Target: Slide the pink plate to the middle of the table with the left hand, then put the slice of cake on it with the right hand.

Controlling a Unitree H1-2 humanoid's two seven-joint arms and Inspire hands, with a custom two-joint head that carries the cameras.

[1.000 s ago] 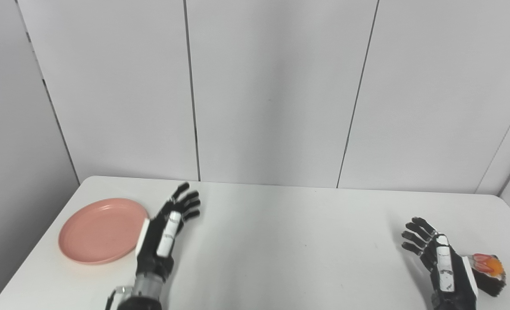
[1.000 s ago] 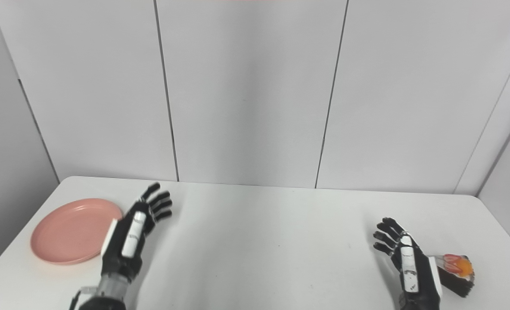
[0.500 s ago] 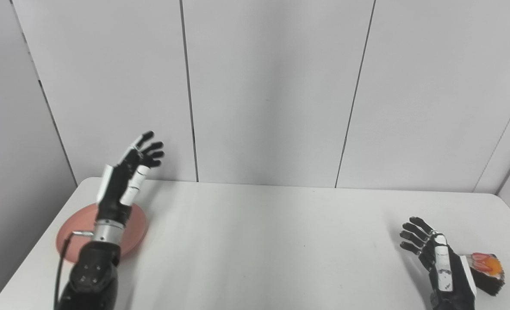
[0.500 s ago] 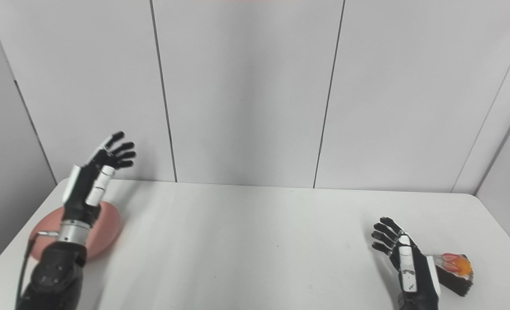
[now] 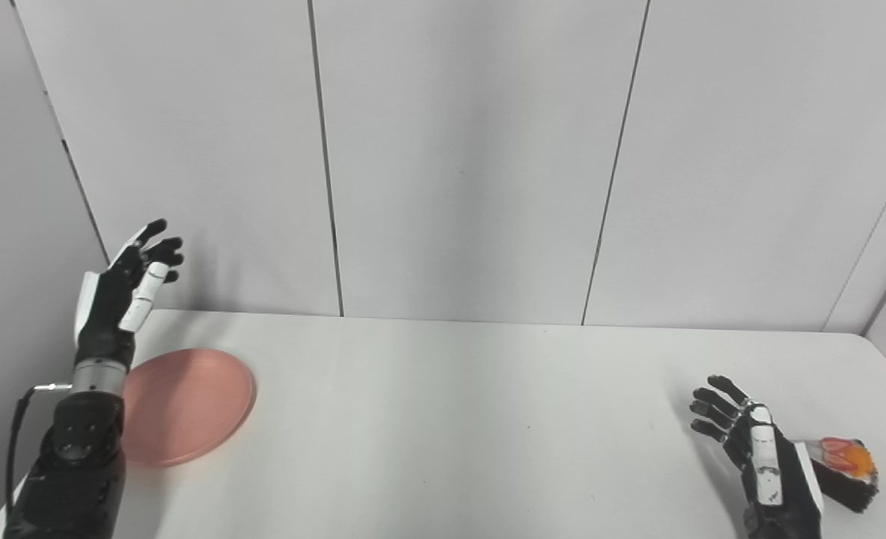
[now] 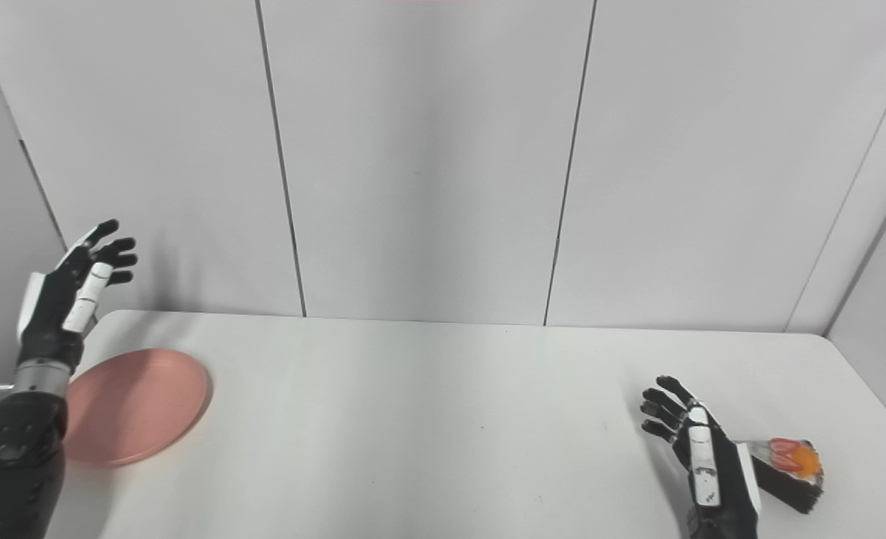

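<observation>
The pink plate [image 5: 188,404] lies flat on the white table [image 5: 450,419] near its left edge. My left hand [image 5: 117,293] is open and raised in the air above the plate's far left side, not touching it; my forearm hides the plate's left rim. The slice of cake [image 5: 847,473], dark with red and orange fruit on top, lies at the front right of the table. My right hand [image 5: 757,457] is open, low over the table just left of the cake. It also shows in the right eye view [image 6: 701,457].
Grey wall panels [image 5: 473,150] stand close behind the table's back edge. The table's left edge runs just beside the plate and its right edge is close behind the cake.
My left hand has risen from the table right of the plate and swung left over it to its far left side. The right hand has hardly moved. The camera has shifted slightly.
</observation>
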